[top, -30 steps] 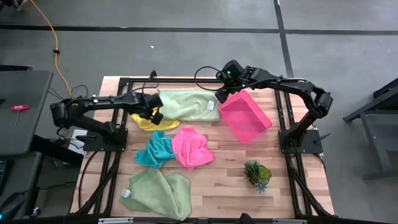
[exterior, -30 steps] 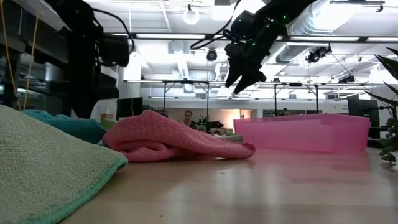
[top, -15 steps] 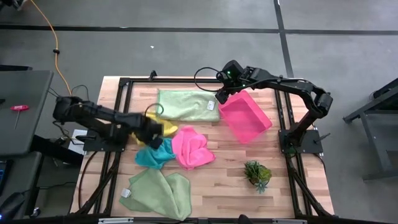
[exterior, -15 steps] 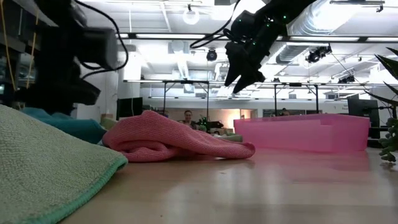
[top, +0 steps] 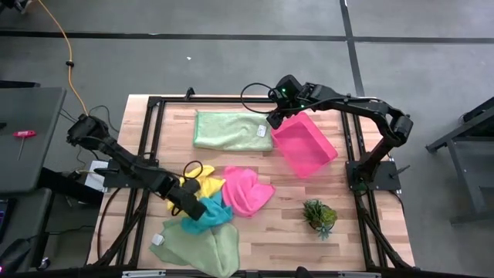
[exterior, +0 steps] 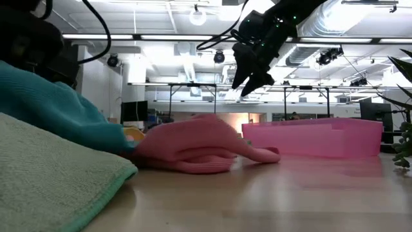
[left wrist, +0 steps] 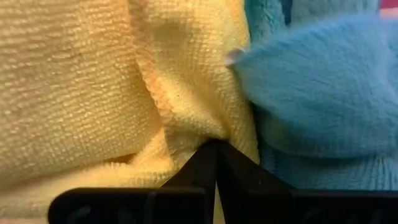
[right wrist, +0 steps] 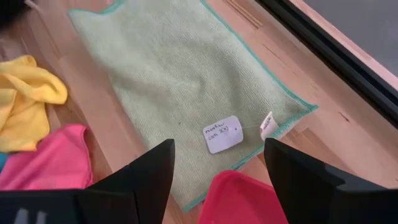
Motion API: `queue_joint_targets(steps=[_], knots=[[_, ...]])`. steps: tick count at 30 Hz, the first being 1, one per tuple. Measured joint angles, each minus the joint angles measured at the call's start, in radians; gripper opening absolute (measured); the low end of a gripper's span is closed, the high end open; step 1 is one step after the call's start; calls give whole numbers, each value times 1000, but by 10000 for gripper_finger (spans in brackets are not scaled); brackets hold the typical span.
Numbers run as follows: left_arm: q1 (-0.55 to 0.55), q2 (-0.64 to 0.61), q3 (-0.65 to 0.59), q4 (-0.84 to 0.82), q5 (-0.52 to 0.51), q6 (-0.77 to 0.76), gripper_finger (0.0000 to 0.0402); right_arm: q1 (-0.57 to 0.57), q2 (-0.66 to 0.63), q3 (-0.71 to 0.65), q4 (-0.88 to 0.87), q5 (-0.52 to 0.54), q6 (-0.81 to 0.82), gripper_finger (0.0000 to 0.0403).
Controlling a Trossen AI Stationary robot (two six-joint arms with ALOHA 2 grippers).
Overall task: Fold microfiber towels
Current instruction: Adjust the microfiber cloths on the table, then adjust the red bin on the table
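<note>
My left gripper (top: 194, 208) is low over the near left of the table, shut and pressed against the yellow towel (top: 203, 184), which lies crumpled against the teal towel (top: 211, 217). A hot pink towel (top: 247, 192) lies bunched to their right. One pale green towel (top: 194, 249) is heaped at the near edge. Another pale green towel (top: 230, 130) lies flat at the far side, a white label (right wrist: 222, 134) on it. My right gripper (top: 272, 119) hangs open above that towel's right end, with nothing between its fingers. My left gripper presses on a fold of the yellow towel (left wrist: 205, 132) with its two shut fingers, which slant steeply down onto it. How many layers it has cannot be told. The towel lies slack on the table, pressed against the teal towel (left wrist: 311, 87).
A rigid pink tray (top: 303, 144) stands at the far right, next to my right gripper. A small spiky green plant (top: 319, 215) sits near the right front. Bare wood shows between the far green towel and the heap of towels.
My left gripper has swung from the far left toward the near edge and tipped more steeply down, staying shut. It has dragged the yellow towel along the table. The teal towel has been shoved toward the near edge onto the pale green one, and the pink towel has shifted right.
</note>
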Motion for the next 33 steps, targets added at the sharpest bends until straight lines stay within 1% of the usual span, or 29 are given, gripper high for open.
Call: queue_joint_targets(steps=[2,6,9,11,14,16,19,21,23,25,27,29,33], knots=[[16,-8,0,-8,-2,0,0,0,0,0,4,0,0,240],[58,-68,7,-29,58,57,0,0,0,0,8,-1,0,240],[90,-142,39,-78,66,130,0,0,0,0,10,-4,-5,240],[119,-201,66,-147,61,183,0,0,0,0,13,-4,-4,240],[179,-287,121,-269,13,254,0,0,0,0,16,-4,-4,240],[233,-342,161,-357,-43,311,0,0,0,0,17,-4,-4,240],[326,-387,200,-445,-131,416,0,0,0,0,17,-4,1,240],[407,-389,203,-458,-166,503,0,0,0,0,18,-4,2,240],[500,-374,195,-451,-171,597,0,0,0,0,23,-4,26,240],[593,-331,180,-422,-152,691,0,0,0,0,23,-12,76,240],[681,-282,168,-413,-149,782,0,1,0,0,18,-55,123,240],[758,-235,169,-368,-157,859,0,11,0,-18,23,-92,160,240],[882,-168,169,-281,-183,1002,0,60,0,-87,31,-105,154,231]])
